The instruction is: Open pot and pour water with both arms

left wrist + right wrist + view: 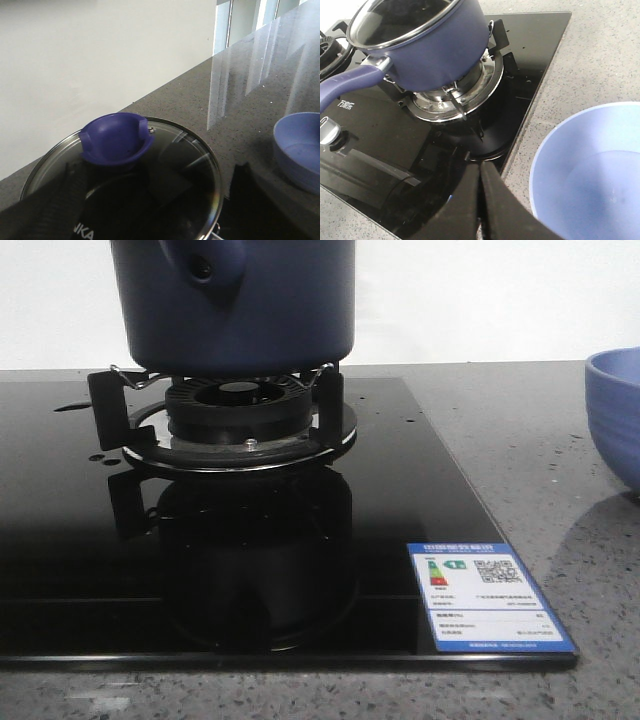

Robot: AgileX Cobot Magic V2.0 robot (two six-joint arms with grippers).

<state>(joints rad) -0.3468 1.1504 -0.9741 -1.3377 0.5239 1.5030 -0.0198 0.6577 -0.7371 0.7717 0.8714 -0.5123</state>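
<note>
The dark navy pot (250, 310) stands on the gas burner (240, 415), its holed handle end facing the front camera. A glass lid (192, 165) with a blue knob (115, 142) covers it. My left gripper (159, 170) hovers open over the lid, one dark finger (47, 205) on each side, with the knob just ahead of them and untouched. In the right wrist view the pot (435, 50) and its long handle (345, 85) are further off. My right gripper (480, 167) is shut on nothing, above the hob's edge. Neither gripper shows in the front view.
A periwinkle bowl (615, 410) sits on the grey counter right of the hob; it fills the corner of the right wrist view (590, 170). The black glass hob (300, 540) carries an energy label (485, 595) and a control knob (327, 131). A white wall stands behind.
</note>
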